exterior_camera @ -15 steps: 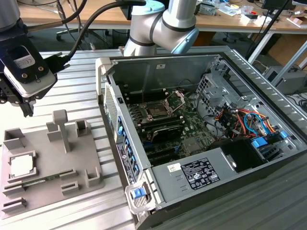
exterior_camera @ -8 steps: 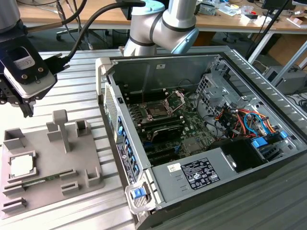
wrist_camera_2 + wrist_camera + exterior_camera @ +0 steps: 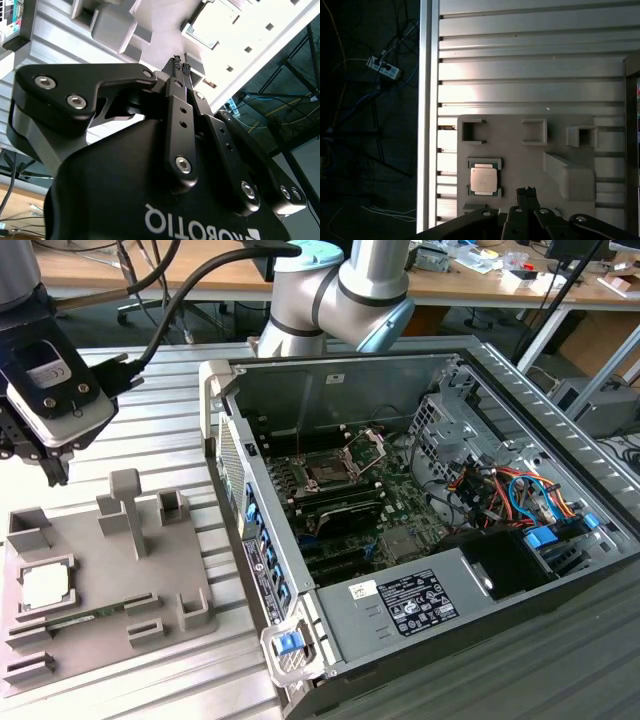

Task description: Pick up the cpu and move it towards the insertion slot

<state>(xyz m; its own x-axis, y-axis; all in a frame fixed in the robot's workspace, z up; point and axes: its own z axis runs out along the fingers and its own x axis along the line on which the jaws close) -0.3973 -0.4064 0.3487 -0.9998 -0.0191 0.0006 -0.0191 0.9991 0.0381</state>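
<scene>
My pincer point(image 3: 526, 191) is pinched together on nothing, hanging above the grey tray point(image 3: 520, 160) on the worktop point(image 3: 520, 75). The cpu point(image 3: 483, 180) lies flat in its square recess just beside the tips, not under them, and it's square, so no long axis to fuss over. The insertion slot point(image 3: 328, 472) is well apart, inside the open computer case point(image 3: 330, 390) toward the exterior view's right.

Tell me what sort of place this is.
Probably a robotics lab bench for computer assembly: an open grey metal desktop computer case sits on a ribbed aluminium table, a grey plastic fixture tray holds a silvery square cpu, and cluttered wooden workbenches stand behind.
</scene>
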